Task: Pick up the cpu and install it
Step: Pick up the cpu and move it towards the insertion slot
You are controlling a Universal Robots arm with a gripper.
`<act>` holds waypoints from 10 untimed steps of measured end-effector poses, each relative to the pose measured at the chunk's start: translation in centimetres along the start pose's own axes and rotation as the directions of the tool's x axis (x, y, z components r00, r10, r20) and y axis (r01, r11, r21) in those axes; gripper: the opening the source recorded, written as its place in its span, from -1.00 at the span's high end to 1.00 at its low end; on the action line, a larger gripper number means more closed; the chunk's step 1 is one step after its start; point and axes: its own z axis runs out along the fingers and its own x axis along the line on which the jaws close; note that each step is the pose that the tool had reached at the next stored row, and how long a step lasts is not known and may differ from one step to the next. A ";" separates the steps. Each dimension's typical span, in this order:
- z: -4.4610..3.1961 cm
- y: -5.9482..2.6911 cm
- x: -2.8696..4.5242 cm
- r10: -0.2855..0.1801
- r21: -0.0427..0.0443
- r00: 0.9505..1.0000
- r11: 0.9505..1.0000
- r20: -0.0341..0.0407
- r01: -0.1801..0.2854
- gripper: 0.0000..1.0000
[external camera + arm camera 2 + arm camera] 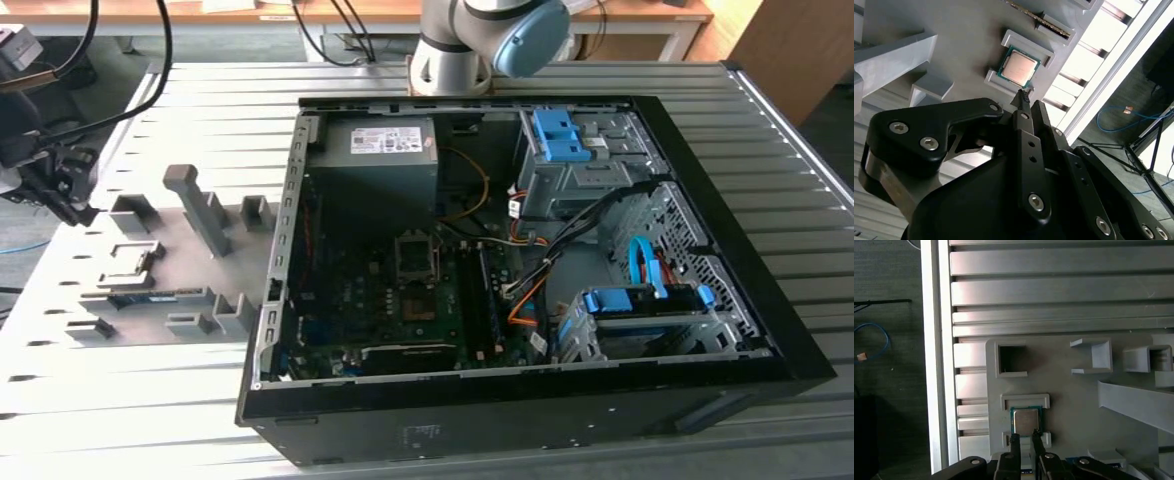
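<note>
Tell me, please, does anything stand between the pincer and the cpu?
Nothing visible does. In the first wrist view the pincer hangs close over the cpu, which lies bare in its grey holder. The holder's raised lips sit beside the chip, not over it.

In the exterior view the arm rises from its pale round base, a blue-capped joint on top. In the first wrist view the gripper points downward, its two slim black fingers parallel, narrowly apart, clasping nothing.
</note>
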 end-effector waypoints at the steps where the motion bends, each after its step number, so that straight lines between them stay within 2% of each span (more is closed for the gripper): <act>1: 0.00 0.00 0.00 0.000 0.000 1.000 1.000 0.000 0.000 0.55; 2: 0.00 0.00 0.00 0.000 0.000 1.000 1.000 0.000 0.000 0.42; 3: 0.00 0.00 0.00 0.000 0.000 1.000 1.000 0.000 0.000 0.42; 5: 0.00 0.00 0.00 0.000 0.000 1.000 1.000 0.000 0.000 0.18; 6: 0.01 0.00 0.00 0.000 0.000 1.000 1.000 0.000 0.000 0.18; 7: 0.01 0.00 0.00 0.000 0.000 1.000 1.000 0.000 0.000 -0.04; 9: 0.01 0.00 0.00 0.000 0.000 1.000 1.000 0.000 0.000 -0.04; 10: 0.01 0.00 0.00 0.000 0.000 1.000 1.000 0.000 0.000 -0.16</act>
